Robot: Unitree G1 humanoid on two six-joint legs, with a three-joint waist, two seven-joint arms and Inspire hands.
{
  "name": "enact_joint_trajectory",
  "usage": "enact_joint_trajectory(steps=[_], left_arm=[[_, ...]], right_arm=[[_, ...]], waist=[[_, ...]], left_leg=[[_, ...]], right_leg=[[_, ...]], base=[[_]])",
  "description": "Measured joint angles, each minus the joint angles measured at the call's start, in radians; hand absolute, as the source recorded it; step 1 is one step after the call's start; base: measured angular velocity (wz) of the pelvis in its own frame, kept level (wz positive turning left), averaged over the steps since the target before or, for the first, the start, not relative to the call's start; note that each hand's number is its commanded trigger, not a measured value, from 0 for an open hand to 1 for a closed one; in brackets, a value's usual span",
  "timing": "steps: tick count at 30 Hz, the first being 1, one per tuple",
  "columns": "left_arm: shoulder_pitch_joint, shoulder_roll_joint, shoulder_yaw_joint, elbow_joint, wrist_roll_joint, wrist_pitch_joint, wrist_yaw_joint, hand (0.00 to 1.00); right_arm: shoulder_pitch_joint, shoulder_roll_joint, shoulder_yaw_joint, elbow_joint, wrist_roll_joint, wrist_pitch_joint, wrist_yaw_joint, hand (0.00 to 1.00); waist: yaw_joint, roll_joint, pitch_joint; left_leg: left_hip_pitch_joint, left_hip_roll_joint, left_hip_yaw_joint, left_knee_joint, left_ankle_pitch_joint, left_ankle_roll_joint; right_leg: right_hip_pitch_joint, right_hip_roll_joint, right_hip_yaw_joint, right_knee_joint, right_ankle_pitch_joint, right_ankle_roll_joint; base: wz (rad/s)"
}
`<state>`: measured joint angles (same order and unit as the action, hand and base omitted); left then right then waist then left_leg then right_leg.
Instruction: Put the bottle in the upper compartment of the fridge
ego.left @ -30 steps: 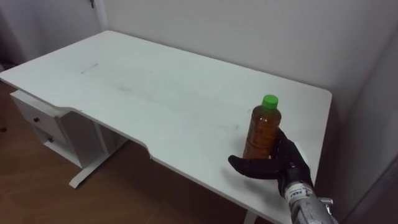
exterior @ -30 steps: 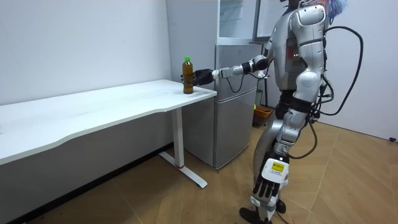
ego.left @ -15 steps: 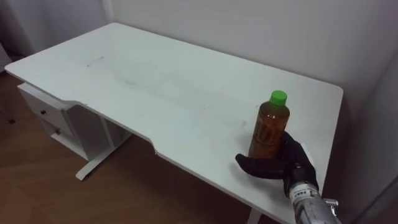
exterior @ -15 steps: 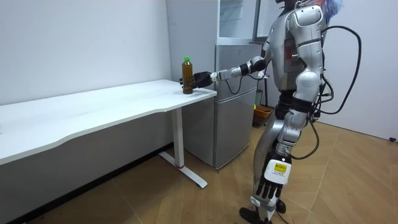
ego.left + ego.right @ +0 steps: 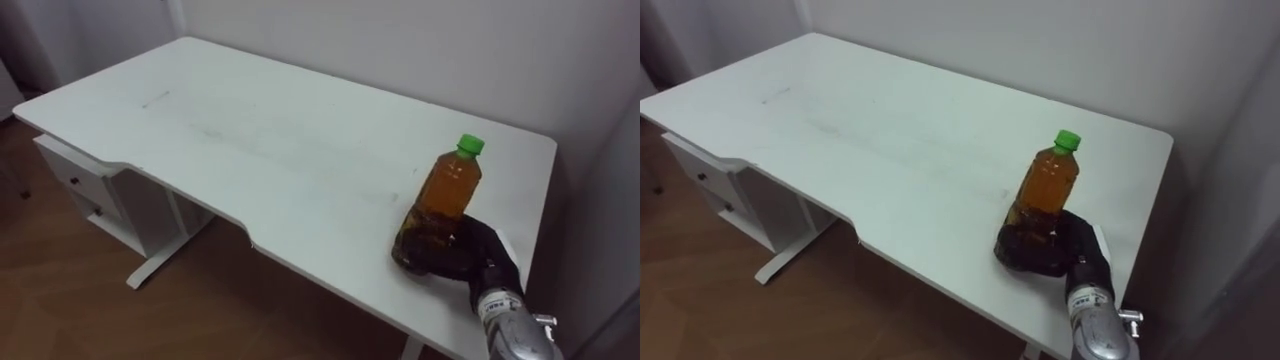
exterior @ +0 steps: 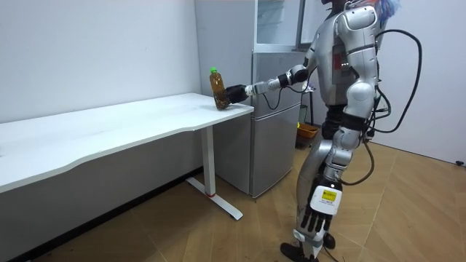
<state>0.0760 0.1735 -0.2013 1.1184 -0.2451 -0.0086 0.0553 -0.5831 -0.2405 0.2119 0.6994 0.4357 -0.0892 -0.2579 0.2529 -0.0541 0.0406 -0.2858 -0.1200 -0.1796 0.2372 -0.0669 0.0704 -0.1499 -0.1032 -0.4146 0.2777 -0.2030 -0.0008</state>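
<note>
Near the right-hand end of the white surface [image 5: 250,130], we are gripping the bottle [image 5: 445,200] with our right hand [image 5: 480,258]. Our dark fingers [image 5: 428,260] are curling round its lower part and clenching on it. The bottle is leaning rather than standing upright: its green cap [image 5: 470,145] is tipping away from us, toward the wall [image 5: 400,50] behind the surface, and its amber contents are showing through the clear upper half. We are unable to tell whether its base is touching the surface or sitting just clear of it, because our fingers are covering that edge.

Seen from the room view, we are standing off the end of the surface with the right arm stretching out roughly level over its corner. The silver fridge [image 6: 273,124] is standing just beside that end, behind the outstretched arm, and the bottle is well apart from it, out over the surface. Our left hand [image 6: 314,218] is hanging low by our legs, its fingers straight and released, holding nothing.

Under the far left end of the surface, a white drawer unit [image 5: 85,190] is sitting on the wooden floor [image 5: 150,320].
</note>
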Motion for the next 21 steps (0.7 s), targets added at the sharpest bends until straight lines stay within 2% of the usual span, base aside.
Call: enact_joint_trajectory(steps=[6,11,12,14,16,18,21], left_arm=[[0.034,0.005,0.001,-0.003,0.001,0.0,-0.002,0.0],[0.064,0.011,0.001,-0.002,0.013,0.002,-0.002,0.0],[0.085,0.012,0.005,-0.012,0.038,0.003,-0.002,0.0],[0.119,0.012,0.006,-0.033,0.092,0.004,-0.002,0.0],[0.143,0.008,0.032,-0.043,0.147,0.009,-0.007,0.0],[0.158,0.009,0.049,-0.046,0.155,0.011,-0.007,0.0],[0.198,0.01,0.089,-0.067,0.203,0.015,-0.008,0.0]], right_arm=[[0.0,-0.027,0.004,0.031,0.057,0.004,0.046,1.0],[0.0,-0.041,0.006,0.037,0.056,0.038,0.089,1.0],[0.0,-0.043,0.006,0.029,0.043,0.053,0.096,1.0],[0.0,-0.051,0.006,0.011,0.025,0.06,0.1,1.0],[0.001,-0.067,0.006,-0.054,0.006,0.066,0.095,1.0],[0.016,-0.082,0.008,-0.132,-0.011,0.069,0.099,1.0],[0.022,-0.087,0.012,-0.231,-0.041,0.069,0.118,1.0]], waist=[[0.0,0.001,-0.0009],[-0.003,0.005,-0.0035],[-0.007,0.007,-0.007],[-0.009,0.01,-0.0095],[-0.008,0.012,-0.0116],[-0.011,0.012,-0.0129],[-0.028,0.012,-0.0199]], left_leg=[[0.021,-0.001,0.0,-0.001,0.0,0.0],[0.04,-0.001,0.001,-0.002,-0.001,0.0],[0.046,-0.001,0.007,-0.002,-0.001,0.001],[0.055,-0.001,0.01,-0.003,-0.002,0.002],[0.062,0.0,0.013,-0.003,-0.002,0.002],[0.077,0.0,0.012,-0.007,-0.002,0.003],[0.132,0.0,0.013,-0.025,-0.005,0.004]], right_leg=[[0.023,-0.001,-0.004,-0.007,0.0,0.001],[0.044,0.0,-0.002,-0.011,0.0,0.001],[0.053,0.001,-0.002,-0.02,0.001,0.002],[0.065,0.002,-0.001,-0.026,0.002,0.003],[0.067,0.002,0.007,-0.023,0.003,0.004],[0.083,0.003,0.007,-0.028,0.003,0.004],[0.14,0.005,0.007,-0.052,0.005,0.008]], base=[[0.01],[0.0],[0.0],[0.0],[-0.04],[0.0],[0.0]])
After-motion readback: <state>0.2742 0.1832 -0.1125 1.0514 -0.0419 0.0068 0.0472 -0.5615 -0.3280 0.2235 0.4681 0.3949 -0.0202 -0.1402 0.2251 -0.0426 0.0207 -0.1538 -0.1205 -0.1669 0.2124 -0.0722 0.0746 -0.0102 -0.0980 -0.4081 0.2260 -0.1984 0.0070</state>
